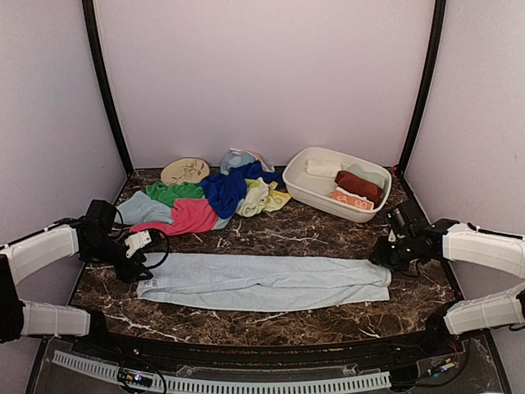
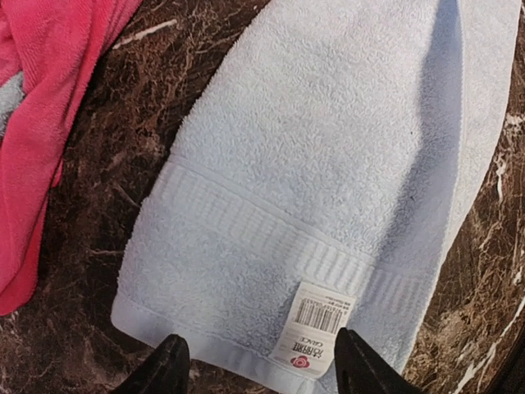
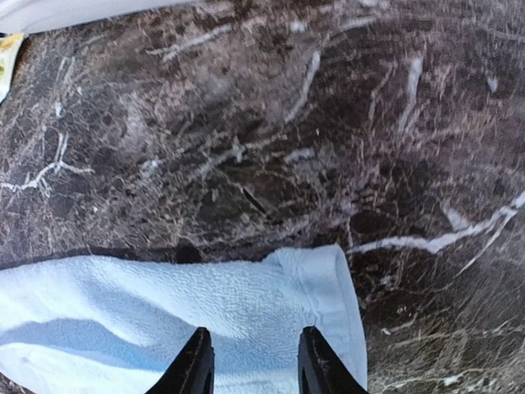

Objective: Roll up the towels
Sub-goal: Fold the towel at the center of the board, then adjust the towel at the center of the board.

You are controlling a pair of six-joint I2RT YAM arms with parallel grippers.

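From above, the pale blue towel [image 1: 262, 281] lies flat across the marble table [image 1: 312, 234], left gripper [image 1: 134, 264] at its 9 o'clock end, right gripper [image 1: 384, 256] at 3 o'clock. Left wrist: fingers [image 2: 168, 365] spread, released, over the label [image 2: 316, 328]. Right wrist: fingers parted, empty, towel corner at 6 o'clock

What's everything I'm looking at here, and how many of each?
Flat towel: one, light blue, spread along the table's front.
Loose towels: about six, pink, green, blue, yellow, pale blue, heaped back left.
Round tan piece: one, behind the heap.
Basin: one, white, back right.
Rolled towels: about four, white, rust, orange, pale green, inside the basin.
Table: one, dark marble.
Left claw: one, black, open, over the towel's left end.
Right claw: one, black, open, over its right end.
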